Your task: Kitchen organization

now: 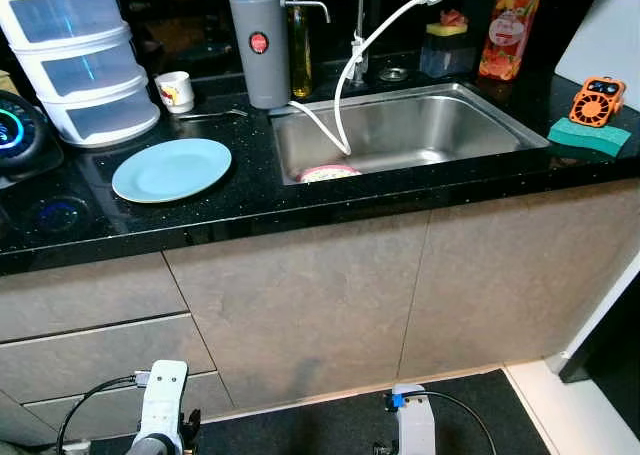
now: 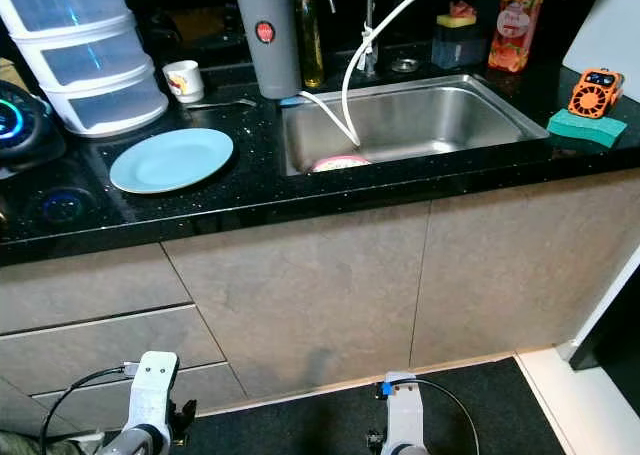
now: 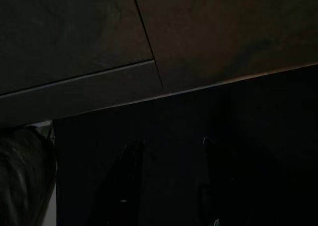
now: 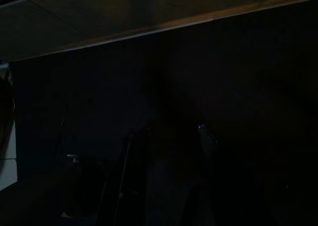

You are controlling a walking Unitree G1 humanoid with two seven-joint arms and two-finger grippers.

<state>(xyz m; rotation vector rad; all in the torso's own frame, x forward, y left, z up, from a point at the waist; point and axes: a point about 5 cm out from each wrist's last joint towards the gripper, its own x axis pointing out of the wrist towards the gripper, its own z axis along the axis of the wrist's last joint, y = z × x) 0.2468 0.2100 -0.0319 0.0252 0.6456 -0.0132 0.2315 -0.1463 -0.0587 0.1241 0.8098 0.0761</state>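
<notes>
A light blue plate (image 1: 172,168) lies flat on the black counter (image 1: 250,210), left of the steel sink (image 1: 480,125). A pink-rimmed dish (image 1: 328,173) rests in the sink's near left corner, under a white hose (image 1: 345,85). A white cup (image 1: 176,91) and a spoon (image 1: 210,114) sit behind the plate. Both arms hang low in front of the cabinets: left arm (image 1: 160,405), right arm (image 1: 415,420). The dark wrist views show my left gripper (image 3: 170,142) and right gripper (image 4: 171,130) open and holding nothing, above the dark floor mat.
Stacked clear containers (image 1: 80,55) and a round appliance (image 1: 15,130) stand at the far left. A grey canister (image 1: 259,50), oil bottle (image 1: 299,45) and orange pouch (image 1: 508,33) line the back. A green sponge (image 1: 588,135) carries an orange gadget (image 1: 597,100) at right. Cabinet doors (image 1: 300,305) face me.
</notes>
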